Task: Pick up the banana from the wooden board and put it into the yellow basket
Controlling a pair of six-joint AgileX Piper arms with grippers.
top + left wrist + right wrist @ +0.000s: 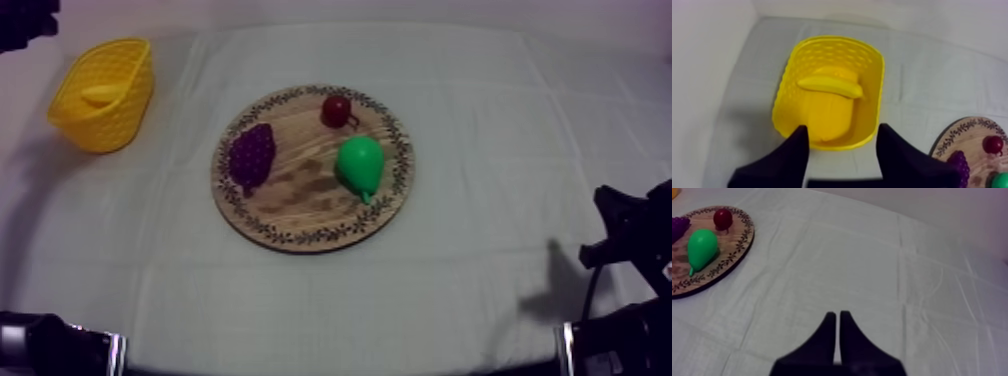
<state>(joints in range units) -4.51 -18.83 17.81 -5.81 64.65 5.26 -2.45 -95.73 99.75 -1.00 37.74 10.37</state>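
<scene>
1. Left gripper (pixel 843 131) hangs partly open and empty, high up and to the left of the yellow basket (pixel 874 70).
2. Banana (pixel 831 86) lies inside it.
3. Right gripper (pixel 838 316), pressed together, sits over bare worktop (pixel 882 263); pear (pixel 701 247), grapes (pixel 252 155) and small red fruit (pixel 722 218) sit on the board (pixel 741 247) nearby.

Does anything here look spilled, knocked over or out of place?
Nothing stands out. The banana lies inside the yellow basket, and the grapes, pear and small red fruit sit on the wooden board.

A table (pixel 480 150) draped in grey-white cloth (pixel 500 260) carries a yellow basket (pixel 112 128) at its left side, a round wooden board (pixel 300 208) mid-table.
</scene>
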